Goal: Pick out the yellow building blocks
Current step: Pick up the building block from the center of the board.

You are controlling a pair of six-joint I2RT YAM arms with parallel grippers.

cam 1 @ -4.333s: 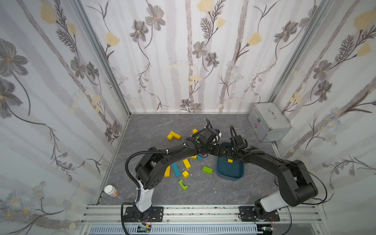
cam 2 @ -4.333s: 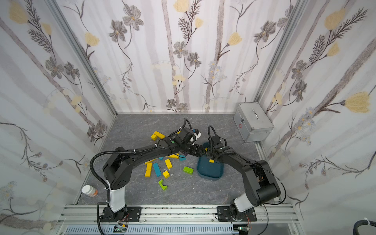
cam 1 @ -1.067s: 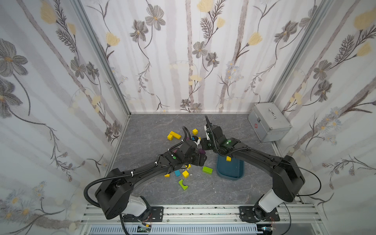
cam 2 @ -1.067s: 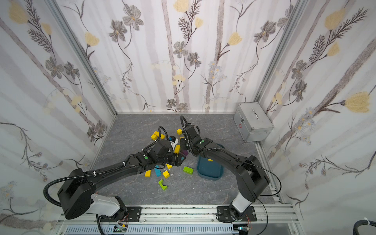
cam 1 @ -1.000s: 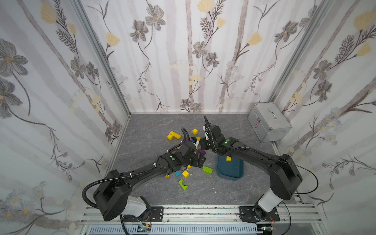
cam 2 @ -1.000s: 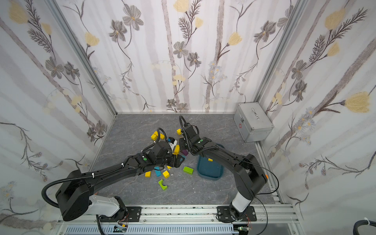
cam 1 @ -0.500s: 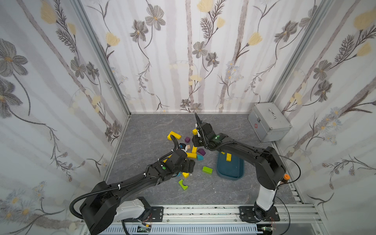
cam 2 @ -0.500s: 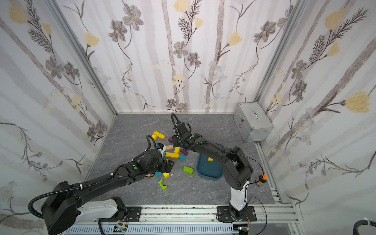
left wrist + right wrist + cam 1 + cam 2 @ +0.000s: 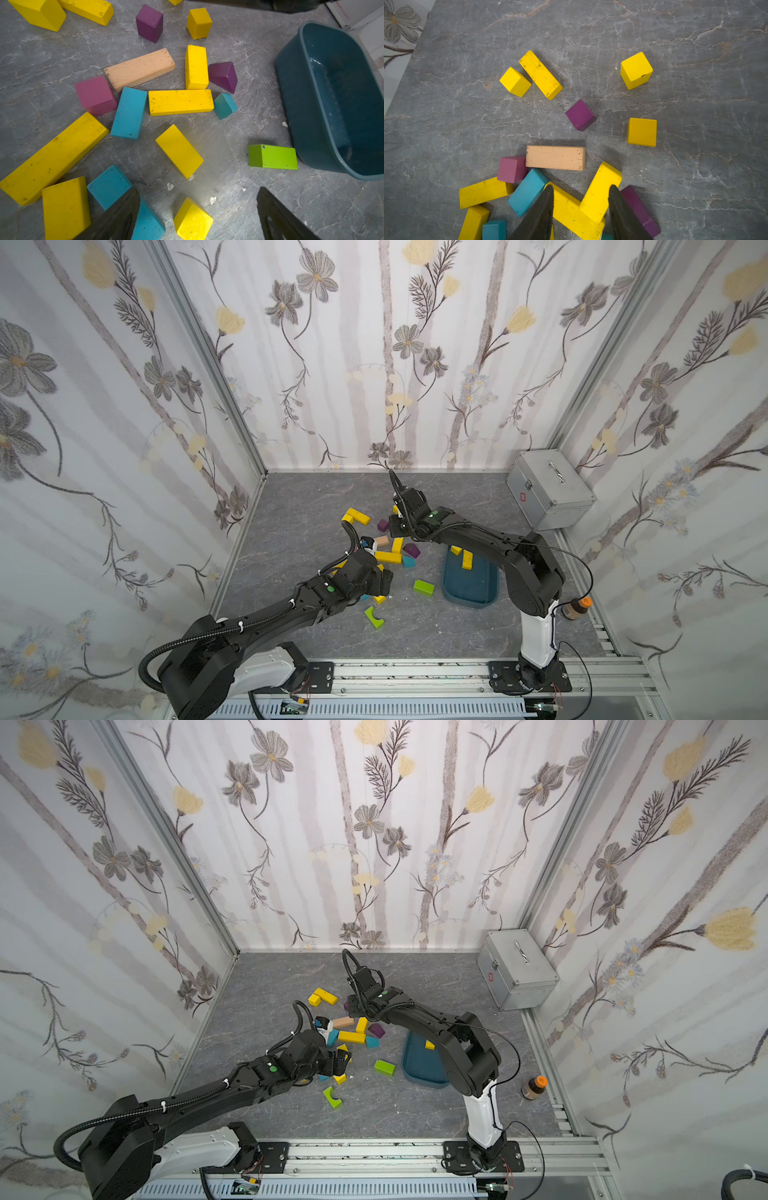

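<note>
The right pincer [image 9: 581, 187] is partly spread and empty. Its fingers straddle a yellow bar [image 9: 600, 193] lying in the pile on the desk [image 9: 695, 104]. One finger hangs over a second yellow bar [image 9: 571, 209] that touches the first, and the other sits just beside a purple block [image 9: 639, 205]. The left pincer [image 9: 198, 189] is spread wide and holds nothing, above a small yellow block [image 9: 193, 220].

More yellow blocks [image 9: 178, 150] lie scattered through the mixed pile, with a yellow pair [image 9: 355, 516] at its far left. Two yellow pieces [image 9: 467, 560] are already in the teal tub [image 9: 469, 589] to the right.

The blocks look like painted wood: stiff, light, flat-sided and probably a little slick. I would pinch each one across its narrow width at mid-length. Crowded neighbours could get nudged or caught.
</note>
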